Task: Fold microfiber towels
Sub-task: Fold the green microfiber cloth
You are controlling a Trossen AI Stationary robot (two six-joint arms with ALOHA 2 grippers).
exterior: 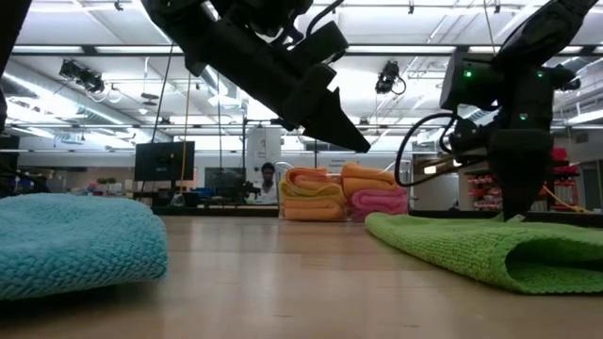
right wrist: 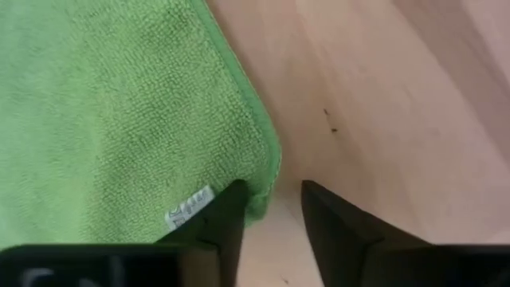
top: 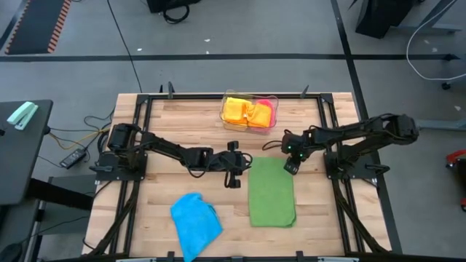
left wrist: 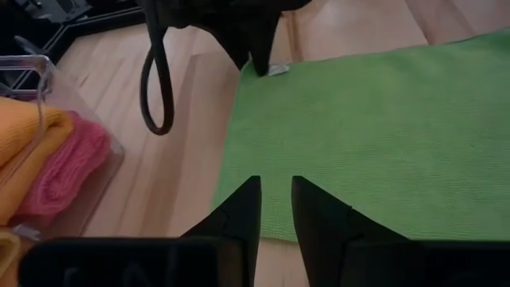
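Note:
A green towel (top: 271,191) lies flat on the wooden table, right of the middle, its near part doubled over (exterior: 528,256). My right gripper (right wrist: 271,195) points down at the towel's far right corner (top: 290,167), fingers open and astride the corner's edge. My left gripper (left wrist: 275,187) hovers above the towel's far left edge (top: 242,164), slanting down, clear of the table (exterior: 363,146), with a narrow gap and nothing between its fingers. A crumpled blue towel (top: 195,222) rests on the table at the near left. My right gripper comes from above, pointing down. One finger (right wrist: 227,211) stands on the green towel's far right corner (right wrist: 255,179), beside the small white label; the other finger (right wrist: 327,211) stands over bare wood. The corner lies flat on the table, not lifted.
A clear plastic tray (top: 272,98) at the far edge holds folded orange, yellow and pink towels (exterior: 339,193). A black cable loop (left wrist: 156,88) hangs from the right arm. Bare wood shows between the blue and green towels. A person sits far off in the room (exterior: 268,179).

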